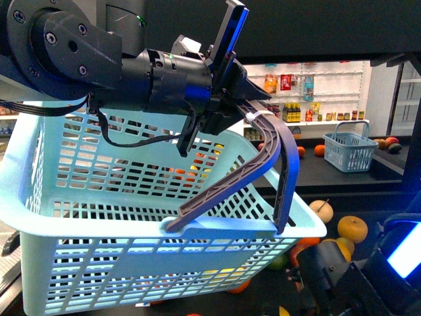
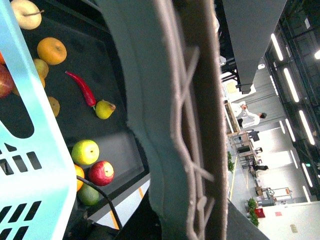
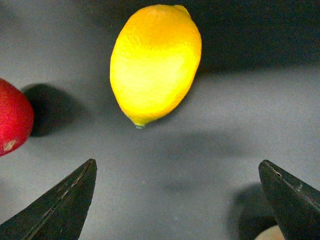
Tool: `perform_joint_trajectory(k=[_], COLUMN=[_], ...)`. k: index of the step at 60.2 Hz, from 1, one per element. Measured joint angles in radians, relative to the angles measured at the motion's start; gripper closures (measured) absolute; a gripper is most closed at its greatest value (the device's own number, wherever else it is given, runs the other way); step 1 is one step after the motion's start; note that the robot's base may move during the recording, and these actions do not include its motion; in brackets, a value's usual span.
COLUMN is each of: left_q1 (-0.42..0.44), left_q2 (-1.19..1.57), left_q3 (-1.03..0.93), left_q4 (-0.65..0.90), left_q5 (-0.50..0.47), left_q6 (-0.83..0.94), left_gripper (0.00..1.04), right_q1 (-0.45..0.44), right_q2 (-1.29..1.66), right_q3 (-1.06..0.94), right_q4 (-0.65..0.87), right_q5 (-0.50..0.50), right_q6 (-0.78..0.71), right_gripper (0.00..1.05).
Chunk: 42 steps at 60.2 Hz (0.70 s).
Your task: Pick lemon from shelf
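Front, left wrist and right wrist views. The left gripper (image 1: 238,105) was clamped on the grey-brown handle (image 1: 266,158) of a pale blue basket (image 1: 99,197), which it held raised in front of the camera. Through the slotted wall we saw only blurred orange and yellow shapes and could not tell whether they lay inside or behind it. In the left wrist view the handle (image 2: 175,125) filled the middle of the frame, with a corner of the basket (image 2: 30,170) to one side. Beyond it a dark tier of the shelf (image 2: 115,145) carried a red chili (image 2: 82,89) and several apples and oranges.

The right gripper (image 3: 177,162) was spread wide and held nothing. We saw both dark fingertips (image 3: 67,200) at the edges of the right wrist view. The lemon (image 3: 155,62) lay on the shelf (image 3: 225,130), just ahead of the gap between the jaws and clear of both fingers. A red fruit (image 3: 12,122) lay near it. In the front view the right arm (image 1: 368,276) was low at the lower right, beside an orange (image 1: 352,228).
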State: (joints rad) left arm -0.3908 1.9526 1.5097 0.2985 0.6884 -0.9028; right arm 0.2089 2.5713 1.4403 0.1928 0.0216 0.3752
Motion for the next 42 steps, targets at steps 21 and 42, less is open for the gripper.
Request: perform_joint_trajectory(k=[21, 42], left_q1=[0.002, 0.001], left_q2=[0.000, 0.000], left_q3=[0.000, 0.000], left_q4=[0.000, 0.000], left_q5=[-0.011, -0.001], left_q6=[0.024, 0.008], left_gripper=[0.97, 0.97], right_q1=[0.024, 0.026], right_q2=[0.177, 0.287], right_q3=[0.304, 0.534], right_q4=[-0.145, -0.260], right_q5=[0.063, 0.081], right_q6=[0.027, 0.024], right_gripper=[0.07, 0.07])
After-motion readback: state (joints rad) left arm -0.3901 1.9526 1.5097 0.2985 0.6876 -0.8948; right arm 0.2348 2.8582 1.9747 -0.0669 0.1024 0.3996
